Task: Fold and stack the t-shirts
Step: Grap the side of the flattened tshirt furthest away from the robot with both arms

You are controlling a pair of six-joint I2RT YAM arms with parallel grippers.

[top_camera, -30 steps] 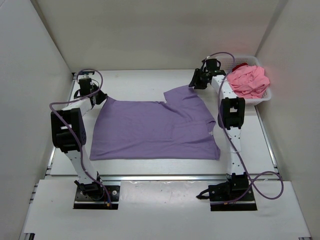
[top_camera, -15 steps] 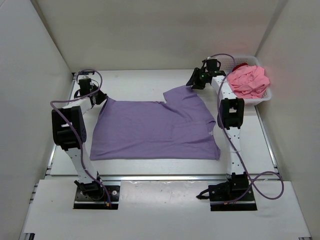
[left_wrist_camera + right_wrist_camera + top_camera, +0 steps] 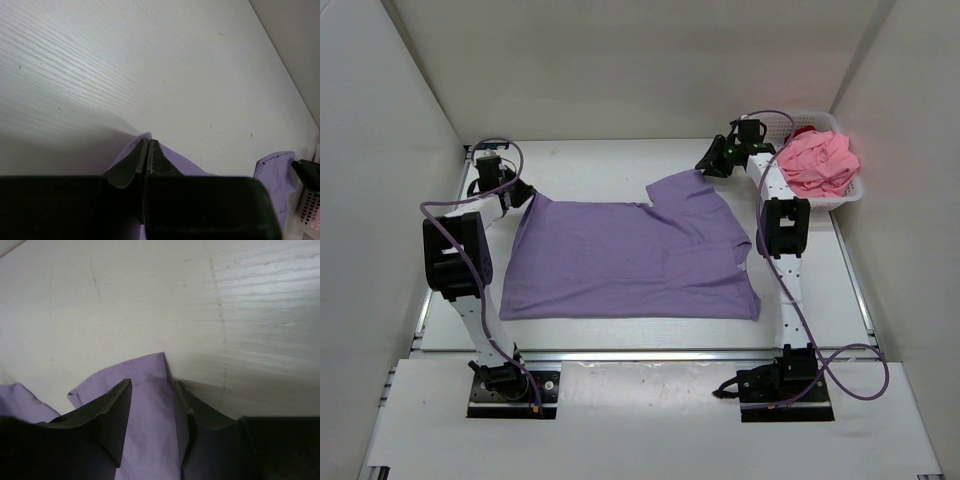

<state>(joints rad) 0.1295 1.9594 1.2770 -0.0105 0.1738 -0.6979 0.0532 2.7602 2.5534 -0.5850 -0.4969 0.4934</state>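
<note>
The lavender t-shirt point(image 3: 630, 260) lies spread out flat in the middle of the table point(image 3: 600, 165), a wide, smooth purple sheet with only shallow wrinkles. Its hem is toward the left and its neckline is toward the right. The far right sleeve sticks out past the shirt's far side edge, while the far left hem corner tapers to a point. At that left corner the left gripper point(image 3: 520, 192) has its jaws pressed together on the fabric. The left wrist view shows the two fingers meeting with a small peak of purple cloth pinched at their tips and the rest trailing underneath. At the far right sleeve the right gripper point(image 3: 712, 165) has its jaws apart. In the right wrist view its fingers point(image 3: 117, 410) straddle the sleeve, which lies on the table between them, its hemmed end just beyond the tips, and nothing is clamped. A white lattice basket point(image 3: 847, 197) sits at the far right of the table, beside the right arm. It holds the pink t-shirt point(image 3: 815, 162), crumpled and heaped above the rim, and the dark red t-shirt point(image 3: 801, 131), of which only a small patch shows at the far side behind the pink one.
</note>
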